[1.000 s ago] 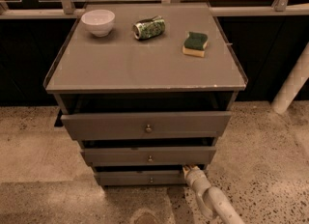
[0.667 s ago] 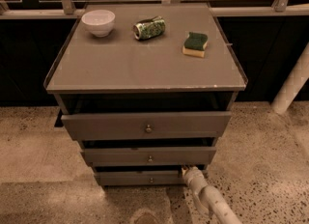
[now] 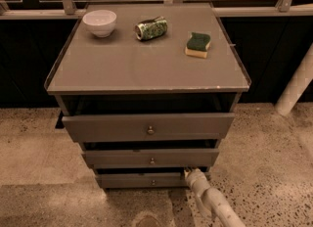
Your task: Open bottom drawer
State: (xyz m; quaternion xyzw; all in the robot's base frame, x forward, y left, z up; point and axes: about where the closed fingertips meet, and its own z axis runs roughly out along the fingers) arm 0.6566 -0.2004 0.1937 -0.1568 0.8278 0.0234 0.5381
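Note:
The bottom drawer [image 3: 142,180] is the lowest, shallowest grey front of the cabinet, with a small round knob [image 3: 153,182] at its middle. It stands out a little from the cabinet, with a dark gap above it. My gripper [image 3: 189,173] on its white arm comes up from the lower right and sits at the drawer's upper right corner, touching or nearly touching its top edge.
The middle drawer [image 3: 151,158] and the tall top drawer [image 3: 149,127] stand above, both partly out. On the cabinet top [image 3: 122,69] sit a white bowl [image 3: 100,22], a crushed green can [image 3: 151,28] and a green-yellow sponge [image 3: 198,44]. A white pole [image 3: 296,84] stands at right on speckled floor.
The gripper has edged slightly left and toward the bottom drawer's right end. The drawers look unmoved.

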